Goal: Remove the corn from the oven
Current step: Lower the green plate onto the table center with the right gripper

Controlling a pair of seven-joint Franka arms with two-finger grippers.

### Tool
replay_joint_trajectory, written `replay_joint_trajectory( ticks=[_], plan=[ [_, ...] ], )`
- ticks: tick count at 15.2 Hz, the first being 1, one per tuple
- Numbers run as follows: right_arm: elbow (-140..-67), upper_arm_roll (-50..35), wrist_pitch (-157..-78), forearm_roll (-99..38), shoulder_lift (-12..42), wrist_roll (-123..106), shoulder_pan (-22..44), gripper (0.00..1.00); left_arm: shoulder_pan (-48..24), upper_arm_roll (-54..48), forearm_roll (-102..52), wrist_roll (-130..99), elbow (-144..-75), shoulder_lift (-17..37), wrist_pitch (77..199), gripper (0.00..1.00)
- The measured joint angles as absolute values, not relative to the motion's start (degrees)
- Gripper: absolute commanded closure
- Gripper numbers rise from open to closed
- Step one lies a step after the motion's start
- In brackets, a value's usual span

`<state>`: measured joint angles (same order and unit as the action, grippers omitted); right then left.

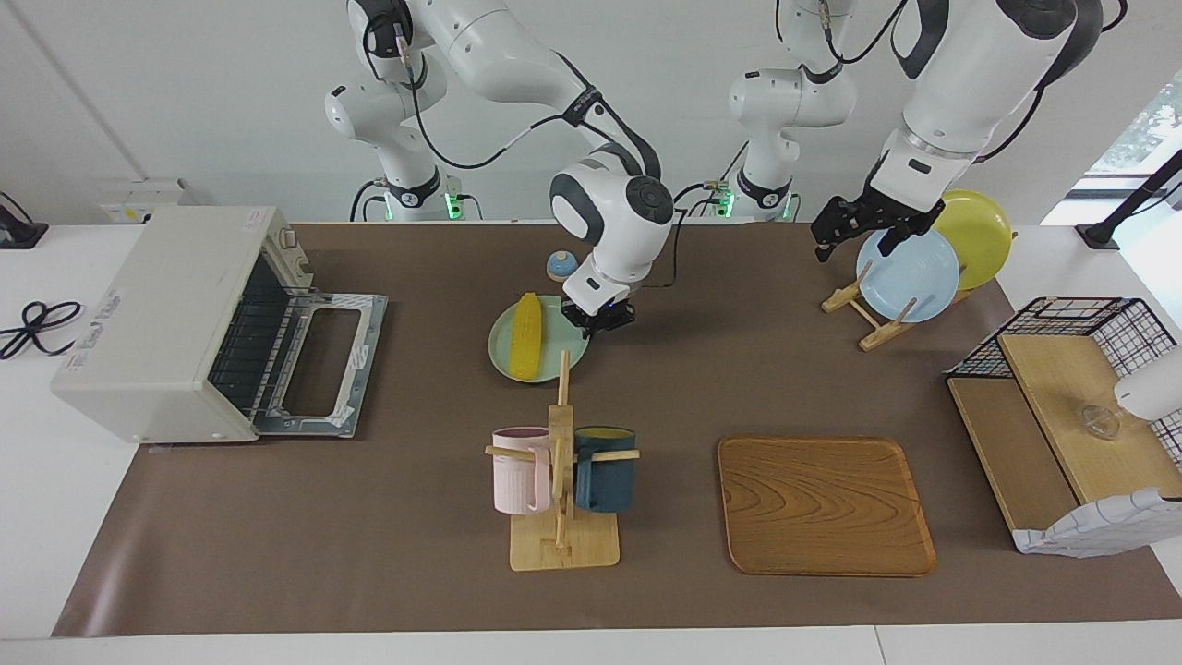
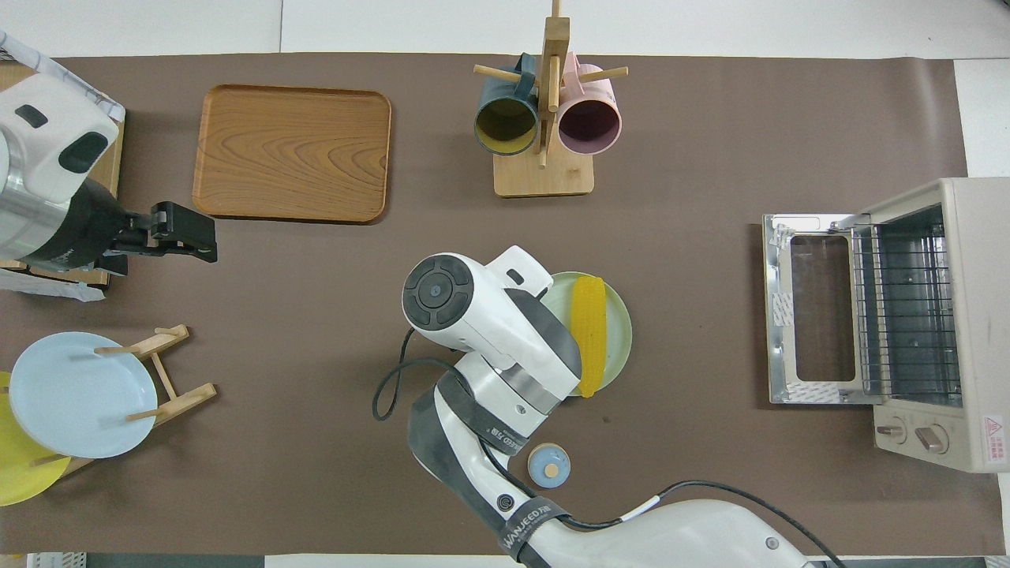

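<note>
Facing view: the corn (image 1: pixel 527 335) lies on a pale green plate (image 1: pixel 506 362) out on the brown surface (image 1: pixel 369 517), well apart from the oven (image 1: pixel 162 319), whose door (image 1: pixel 319 374) hangs open and flat with bare racks inside. The right gripper (image 1: pixel 599 323) sits at the plate's rim on the side away from the oven, its fingers pinched shut on that rim, so it holds the plate and not the cob itself. The corn lies just beside those fingers, toward the oven, its long axis running toward and away from the robots, roughly parallel to the oven's front. The wooden mug rack (image 1: pixel 561 462) stands farther from the robots than the plate, close by. The left gripper (image 1: pixel 854 224) waits up over the plate stand with the blue plate (image 1: pixel 910 274), fingers spread wide and empty, well apart from the corn. The right arm is plainly the nearer one.

Overhead view: the right arm's wrist hides its own fingers and part of the plate (image 2: pixel 618 335); the corn (image 2: pixel 588 331) shows along the plate's middle, clear of the oven (image 2: pixel 939 323). The left gripper (image 2: pixel 185 234) hangs open near the wooden tray (image 2: pixel 292 154). By the look of it the corn is already out, and setting the plate down is what remains.
</note>
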<state>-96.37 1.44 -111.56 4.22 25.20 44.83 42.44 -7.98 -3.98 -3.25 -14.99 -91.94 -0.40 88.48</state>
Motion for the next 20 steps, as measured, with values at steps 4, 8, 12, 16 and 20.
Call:
replay_joint_trajectory(
  ticks=[4, 8, 12, 16, 20],
  plan=[
    [-97.9, 1.4, -116.4, 2.3, 25.4, 45.0, 42.4, 0.98, -8.0, -4.0, -3.3, -15.0, -92.0, -0.4, 88.9, 0.0],
    [-97.9, 1.1, -119.3, -0.2, 25.4, 45.6, 42.4, 0.54, -8.0, -4.0, -3.3, -15.0, -92.0, -0.4, 89.0, 0.0],
    [-97.2, 1.0, -120.7, -0.2, 24.9, 45.6, 42.4, 0.51, -8.0, -4.0, -3.3, -15.0, -92.1, -0.4, 89.8, 0.0],
    [-96.6, 1.6, -112.3, 3.4, 20.5, 42.8, 40.0, 0.65, -8.7, -4.6, -3.8, -14.9, -93.5, -0.4, 91.8, 0.0],
    [-98.5, 1.8, -103.6, 10.6, 16.1, 39.2, 35.4, 0.95, -11.1, -4.9, -4.5, -14.9, -96.8, -0.4, 94.7, 0.0]
  ],
)
